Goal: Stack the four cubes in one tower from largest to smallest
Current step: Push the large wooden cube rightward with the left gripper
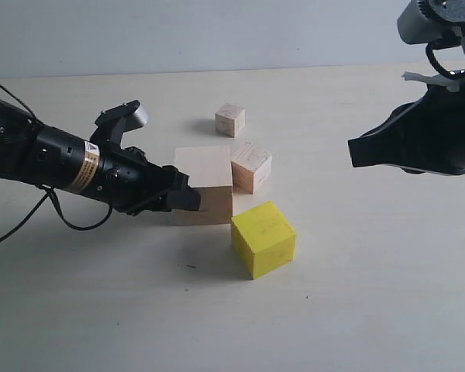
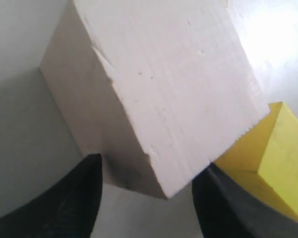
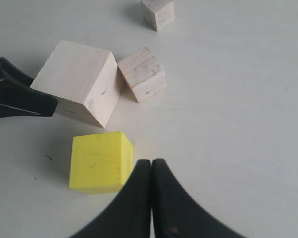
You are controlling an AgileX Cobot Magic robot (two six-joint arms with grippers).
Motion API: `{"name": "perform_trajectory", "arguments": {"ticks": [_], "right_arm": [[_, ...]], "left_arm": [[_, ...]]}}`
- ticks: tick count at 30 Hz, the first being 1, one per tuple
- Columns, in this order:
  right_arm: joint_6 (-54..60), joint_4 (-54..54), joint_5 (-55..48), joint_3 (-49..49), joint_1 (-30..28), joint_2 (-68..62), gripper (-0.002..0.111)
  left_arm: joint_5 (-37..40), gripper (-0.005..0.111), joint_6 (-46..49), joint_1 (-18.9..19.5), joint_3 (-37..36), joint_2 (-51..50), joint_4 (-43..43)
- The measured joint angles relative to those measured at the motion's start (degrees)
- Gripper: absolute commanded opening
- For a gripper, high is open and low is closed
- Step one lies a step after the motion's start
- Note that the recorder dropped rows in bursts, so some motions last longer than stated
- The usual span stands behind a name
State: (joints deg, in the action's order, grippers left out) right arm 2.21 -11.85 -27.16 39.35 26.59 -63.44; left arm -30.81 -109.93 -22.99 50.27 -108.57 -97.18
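Reaching in low from the left in the exterior view, the left gripper (image 1: 187, 198) sits at the near left corner of the large cube (image 1: 205, 174). All four cubes rest on the table (image 1: 372, 294), none stacked. The medium cube (image 1: 252, 166) is tucked against the large one's right side, the small cube (image 1: 230, 119) lies apart behind, and the yellow cube (image 1: 263, 238) is just beside, in front. The right gripper (image 1: 355, 153) hangs well off to the right.

Left wrist view: jaws spread wide, with dark fingers (image 2: 64, 203) flanking the large cube's corner and a gap on each side.

Right wrist view: fingers (image 3: 139, 198) pressed together, pinching nothing, above bare table near the yellow cube.
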Motion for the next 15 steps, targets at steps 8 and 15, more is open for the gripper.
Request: {"name": "perform_trajectory", "arguments": {"ticks": [8,15], "right_arm": [[0.0,0.0,0.0,0.0,0.0,0.0,0.0],[0.0,0.0,0.0,0.0,0.0,0.0,0.0]], "left_arm": [[0.0,0.054,0.0,0.0,0.04,-0.13,0.22],[0.81,0.054,0.0,0.0,0.04,-0.13,0.46]]}}
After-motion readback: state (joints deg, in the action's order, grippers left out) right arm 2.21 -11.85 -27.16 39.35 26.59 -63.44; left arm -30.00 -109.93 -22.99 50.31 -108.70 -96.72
